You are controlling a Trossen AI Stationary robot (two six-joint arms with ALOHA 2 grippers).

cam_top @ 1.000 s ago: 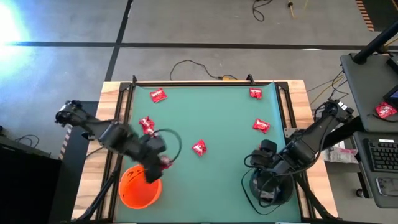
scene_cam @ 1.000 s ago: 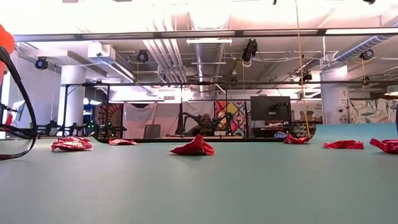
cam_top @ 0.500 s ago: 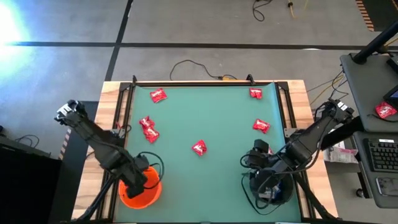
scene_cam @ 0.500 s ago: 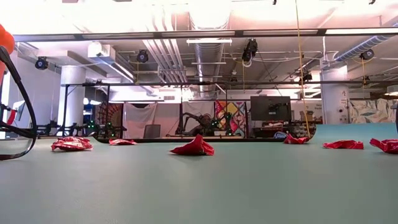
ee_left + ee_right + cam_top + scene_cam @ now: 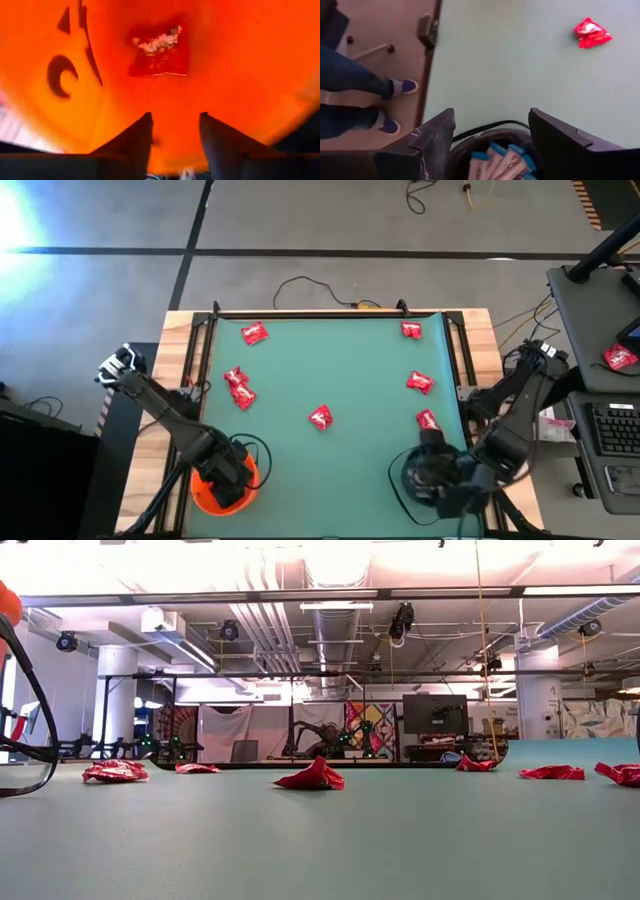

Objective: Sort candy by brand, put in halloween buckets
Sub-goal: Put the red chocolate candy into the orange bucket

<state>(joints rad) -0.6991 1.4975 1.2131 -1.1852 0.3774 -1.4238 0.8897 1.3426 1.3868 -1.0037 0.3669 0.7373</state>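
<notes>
Candy (image 5: 160, 55) is lying in our orange bucket (image 5: 222, 485) beneath the open, empty left gripper (image 5: 175, 132); our right gripper (image 5: 490, 130) is hovering open over the black bucket (image 5: 430, 480); seven red pieces are waiting on the worktop (image 5: 350, 380).

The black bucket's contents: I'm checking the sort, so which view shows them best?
Right wrist view: blue-and-white candy lies in the black bucket under the open right gripper. In the high view the arm hides it; the low view misses it.

Both arms are dark, jointed links with rounded housings. The left arm (image 5: 165, 415) carries a pale grey fitting at its upper joint. The right arm (image 5: 520, 405) has thin cables along it. Each claw has two flat, dark, wedge-shaped fingers (image 5: 565, 145).
</notes>
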